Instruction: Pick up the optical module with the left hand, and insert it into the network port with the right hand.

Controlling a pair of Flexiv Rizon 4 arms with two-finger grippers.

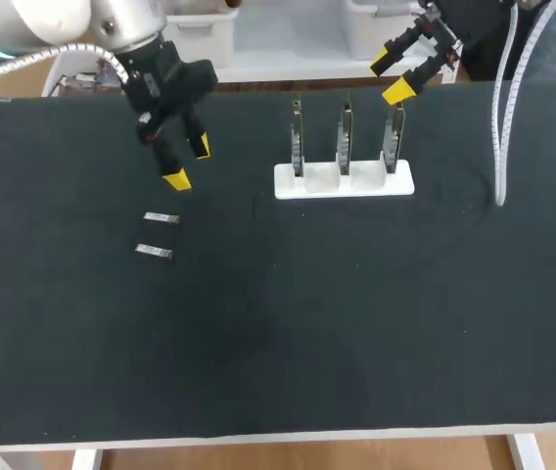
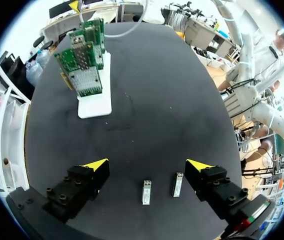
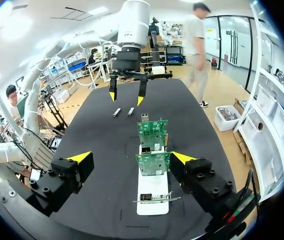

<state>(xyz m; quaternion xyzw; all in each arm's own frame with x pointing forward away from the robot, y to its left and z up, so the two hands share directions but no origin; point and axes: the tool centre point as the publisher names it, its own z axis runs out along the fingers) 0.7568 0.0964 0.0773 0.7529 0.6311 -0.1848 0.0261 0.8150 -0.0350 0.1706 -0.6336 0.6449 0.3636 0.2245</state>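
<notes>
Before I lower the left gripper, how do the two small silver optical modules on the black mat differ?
The farther module lies closest to the open left gripper. The nearer module lies closer to the table's front edge. The nearer module is skewed a little more and sits slightly further to my left than the farther module. Both lie flat on the black mat, apart and untouched, and they look alike in size and colour.
</notes>
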